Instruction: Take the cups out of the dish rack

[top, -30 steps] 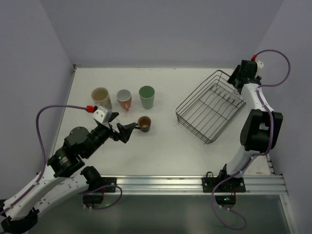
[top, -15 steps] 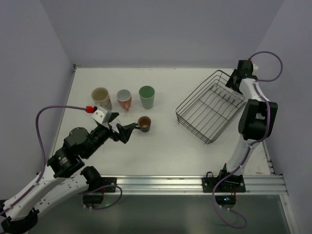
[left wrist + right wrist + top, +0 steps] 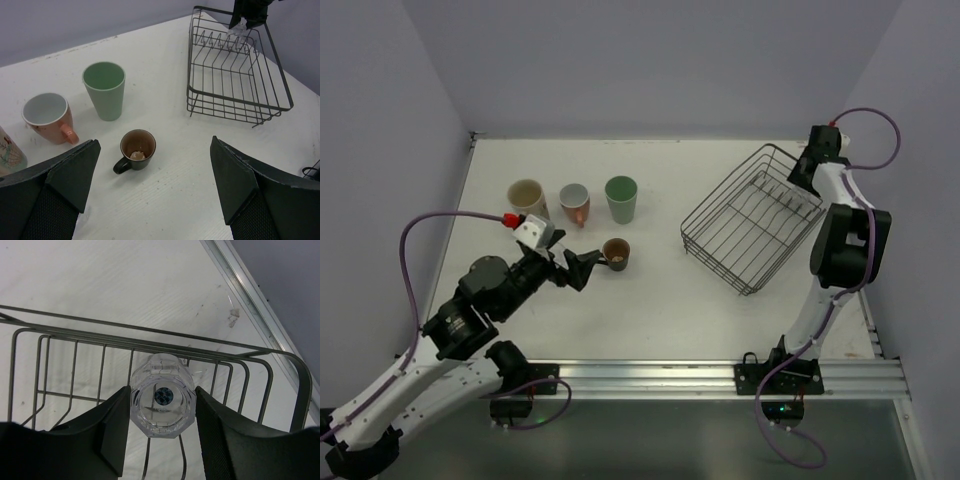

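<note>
The black wire dish rack [image 3: 752, 218] sits at the right of the table. At its far corner my right gripper [image 3: 807, 165] is shut on the clear glass [image 3: 162, 397], both pads against its sides, with the rack's wires [image 3: 150, 332] behind it. At the left of the table stand the beige mug [image 3: 526, 196], the pinkish cup [image 3: 574, 200], the mint green tumbler [image 3: 621, 197] and the small dark brown mug [image 3: 616, 252]. My left gripper [image 3: 155, 185] hangs open just left of the brown mug [image 3: 137, 148], holding nothing.
The left wrist view shows the rack [image 3: 235, 70] tilted, with my right gripper [image 3: 248, 15] at its top edge. A metal rail [image 3: 720, 375] runs along the near table edge. Walls close off the left, back and right sides.
My right gripper has closed onto the clear glass at the rack's far corner, and the right arm has shifted a little. The left arm has barely moved.
</note>
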Controlling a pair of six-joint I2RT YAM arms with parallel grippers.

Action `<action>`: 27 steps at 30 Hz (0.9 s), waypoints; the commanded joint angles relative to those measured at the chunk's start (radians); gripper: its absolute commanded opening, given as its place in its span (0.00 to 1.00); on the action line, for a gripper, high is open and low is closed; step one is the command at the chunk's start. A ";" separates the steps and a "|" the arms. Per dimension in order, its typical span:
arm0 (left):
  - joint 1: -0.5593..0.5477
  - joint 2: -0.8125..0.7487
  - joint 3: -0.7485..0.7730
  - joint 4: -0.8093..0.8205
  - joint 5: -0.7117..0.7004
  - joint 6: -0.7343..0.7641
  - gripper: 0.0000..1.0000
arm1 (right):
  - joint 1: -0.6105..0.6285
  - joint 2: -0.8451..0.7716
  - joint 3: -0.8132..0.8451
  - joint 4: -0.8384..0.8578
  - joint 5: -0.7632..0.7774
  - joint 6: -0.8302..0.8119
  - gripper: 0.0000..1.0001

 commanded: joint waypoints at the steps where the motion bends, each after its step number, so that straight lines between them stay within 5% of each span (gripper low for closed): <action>1: 0.013 0.018 -0.001 0.062 0.025 0.006 1.00 | -0.002 -0.173 -0.037 0.097 -0.058 0.023 0.39; 7: 0.022 0.064 0.013 0.079 0.070 -0.010 1.00 | -0.002 -0.408 -0.133 0.223 -0.225 0.099 0.38; 14: 0.025 0.139 0.099 0.142 0.225 -0.106 1.00 | 0.042 -0.756 -0.487 0.456 -0.549 0.376 0.36; 19: 0.025 0.231 0.110 0.323 0.404 -0.284 0.97 | 0.153 -0.998 -0.785 0.705 -0.658 0.582 0.36; 27: 0.024 0.427 0.111 0.629 0.582 -0.537 0.84 | 0.343 -1.222 -0.989 0.924 -0.749 0.814 0.36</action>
